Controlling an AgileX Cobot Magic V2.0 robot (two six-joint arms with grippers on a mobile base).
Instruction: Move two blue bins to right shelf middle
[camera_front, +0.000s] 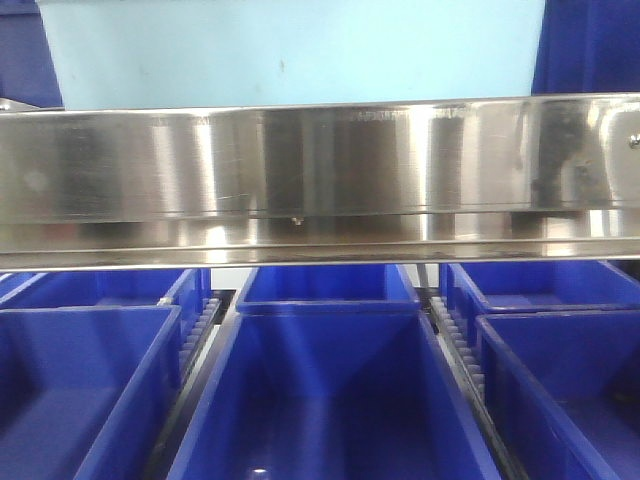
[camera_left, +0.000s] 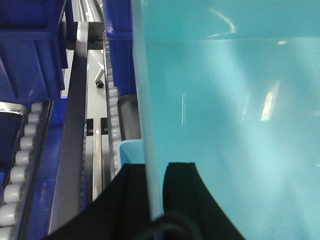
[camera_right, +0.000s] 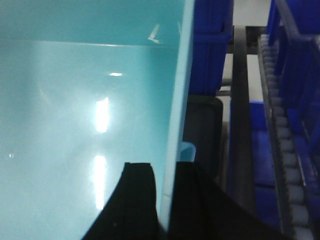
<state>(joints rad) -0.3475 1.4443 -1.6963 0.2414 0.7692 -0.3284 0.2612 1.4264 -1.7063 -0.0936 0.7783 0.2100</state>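
Bin: pale blue bin (camera_front: 290, 50) just above the shelf rail (camera_front: 320, 170).
Left pincer (camera_left: 155, 172): closed on its left wall, one finger each side.
Right pincer (camera_right: 164, 170): closed on its right wall.
Below: dark blue bins (camera_front: 330, 400).

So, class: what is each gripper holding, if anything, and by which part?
Both grip the pale cyan-blue plastic bin: the left gripper clamps its left side wall at the rim, the right gripper its right side wall.
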